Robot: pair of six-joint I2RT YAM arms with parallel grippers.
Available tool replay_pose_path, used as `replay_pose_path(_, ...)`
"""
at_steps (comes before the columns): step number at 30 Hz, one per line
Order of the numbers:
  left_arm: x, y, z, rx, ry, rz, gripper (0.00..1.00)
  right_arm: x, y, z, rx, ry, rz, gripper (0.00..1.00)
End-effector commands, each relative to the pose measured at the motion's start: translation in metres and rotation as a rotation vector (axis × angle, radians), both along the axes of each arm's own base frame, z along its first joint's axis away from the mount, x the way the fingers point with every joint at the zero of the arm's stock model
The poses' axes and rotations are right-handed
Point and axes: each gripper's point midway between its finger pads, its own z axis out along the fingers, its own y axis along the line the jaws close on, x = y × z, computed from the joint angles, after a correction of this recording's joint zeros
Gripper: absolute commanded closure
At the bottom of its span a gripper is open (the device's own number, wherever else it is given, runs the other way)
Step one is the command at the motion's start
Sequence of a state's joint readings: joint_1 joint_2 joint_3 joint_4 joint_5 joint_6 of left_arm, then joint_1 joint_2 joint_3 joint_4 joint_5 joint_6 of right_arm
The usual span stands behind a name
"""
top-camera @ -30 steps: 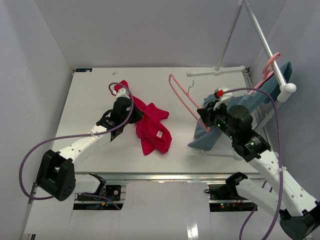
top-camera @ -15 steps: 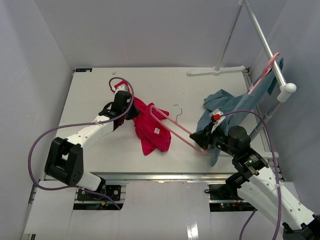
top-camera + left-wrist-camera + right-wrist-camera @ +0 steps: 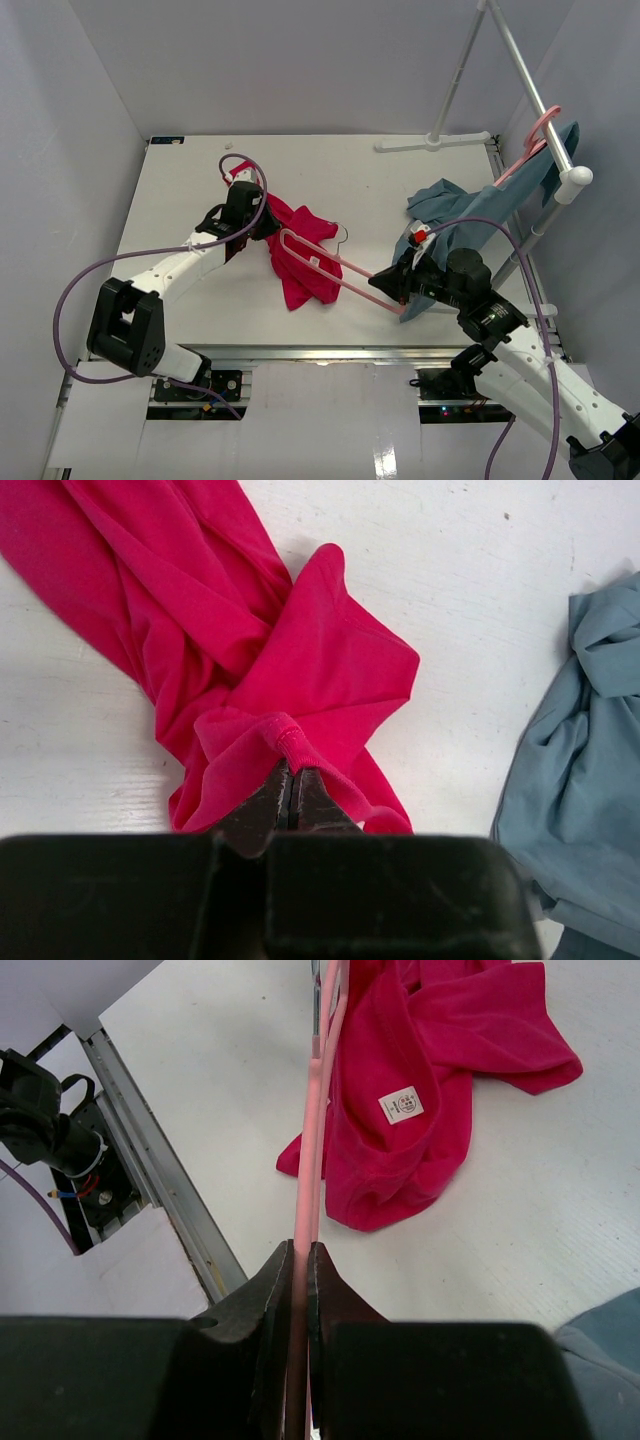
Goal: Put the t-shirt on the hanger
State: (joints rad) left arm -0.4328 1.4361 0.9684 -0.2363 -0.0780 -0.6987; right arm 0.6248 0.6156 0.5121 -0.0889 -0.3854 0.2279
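Note:
The crimson t-shirt (image 3: 300,255) lies crumpled on the white table, its white label (image 3: 402,1105) facing up; it also shows in the left wrist view (image 3: 250,650). My left gripper (image 3: 262,222) (image 3: 291,780) is shut on a hem fold of the t-shirt near its middle. My right gripper (image 3: 397,283) (image 3: 301,1255) is shut on one end of the pale-pink hanger (image 3: 330,265), which it holds low and reaching left over the t-shirt. In the right wrist view the hanger (image 3: 318,1090) runs straight up from the jaws.
A blue-grey garment (image 3: 450,215) (image 3: 585,770) drapes from a second pink hanger (image 3: 535,135) on the white rack pole (image 3: 530,90) at the right, down onto the table. The rack's foot (image 3: 435,142) stands at the back. The table's front rail (image 3: 150,1170) is near my right gripper.
My right gripper has swung the hanger from upright near the rack down and left until its far end lies over the t-shirt. My left gripper has barely moved with the t-shirt's hem.

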Motion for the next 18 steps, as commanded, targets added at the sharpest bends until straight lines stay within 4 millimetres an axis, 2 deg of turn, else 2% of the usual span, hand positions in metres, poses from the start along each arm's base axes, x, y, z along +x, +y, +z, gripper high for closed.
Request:
replay_pose_path(1, -0.004, -0.007, 0.032, -0.062, -0.056, -0.042, 1.00, 0.005, 0.006, 0.019, 0.041, -0.083, 0.015, 0.92)
replay_pose_path(6, -0.012, -0.015, 0.046, -0.104, -0.077, -0.097, 1.00, 0.010, 0.009, 0.016, 0.033, -0.095, 0.009, 0.92)
replay_pose_path(11, -0.015, -0.009, 0.053, -0.074, -0.083, -0.090, 1.00, 0.015, 0.004, 0.025, 0.033, -0.129, -0.032, 0.92)
replay_pose_path(18, -0.020, -0.006, 0.063, -0.063, -0.101, -0.106, 1.00, 0.018, 0.003, 0.016, 0.006, -0.122, -0.045, 0.92)
